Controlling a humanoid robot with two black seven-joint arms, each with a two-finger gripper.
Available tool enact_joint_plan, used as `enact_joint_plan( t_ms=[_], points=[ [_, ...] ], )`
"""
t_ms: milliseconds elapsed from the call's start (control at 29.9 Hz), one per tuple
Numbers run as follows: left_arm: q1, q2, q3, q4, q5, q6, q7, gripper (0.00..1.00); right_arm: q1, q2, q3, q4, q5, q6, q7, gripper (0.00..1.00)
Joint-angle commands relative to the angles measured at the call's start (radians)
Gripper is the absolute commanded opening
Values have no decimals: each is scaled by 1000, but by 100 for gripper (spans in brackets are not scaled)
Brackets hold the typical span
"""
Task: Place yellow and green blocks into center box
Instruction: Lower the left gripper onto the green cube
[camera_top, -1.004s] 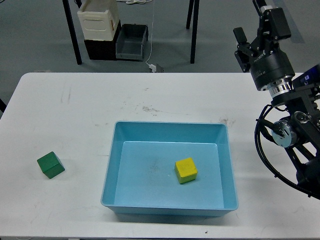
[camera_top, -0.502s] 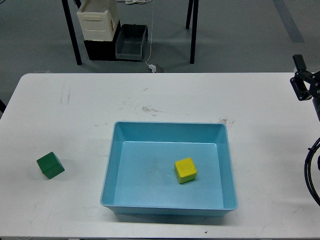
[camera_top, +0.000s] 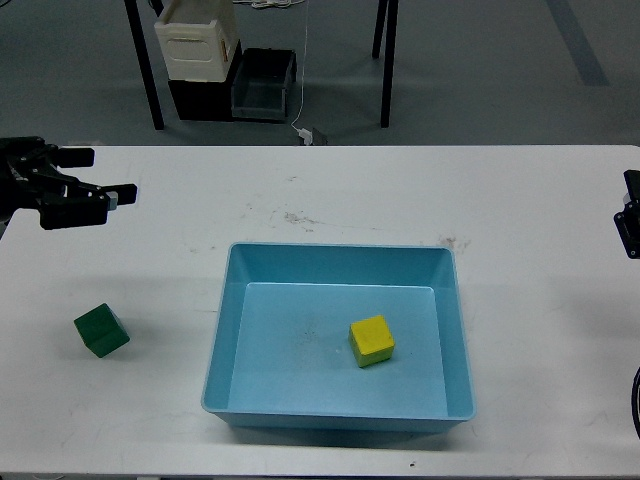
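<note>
Our left tool hangs over the far left of the white counter, fingers spread apart and holding nothing, well apart from the green block lying nearer us on the counter. The yellow block sits inside the blue box at the centre. Of our right tool only a dark sliver shows at the right edge, so we cannot tell how it stands.

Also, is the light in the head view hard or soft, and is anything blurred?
Head view: soft, even light; the green block and yellow block are sharp with faint shadows; the left tool is dark, with little detail; no strong glare on the blue box.
</note>
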Motion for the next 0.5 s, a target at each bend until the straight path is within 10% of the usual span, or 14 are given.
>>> enact_joint_plan(
  t_ms=[0, 469],
  points=[
    [-83, -7, 156, 3, 19, 0, 0, 98, -6, 1, 11, 0, 0, -2, 6, 100],
    [-172, -10, 506, 11, 190, 0, 0, 99, -35, 3, 14, 1, 0, 2, 59, 100]
  ],
)
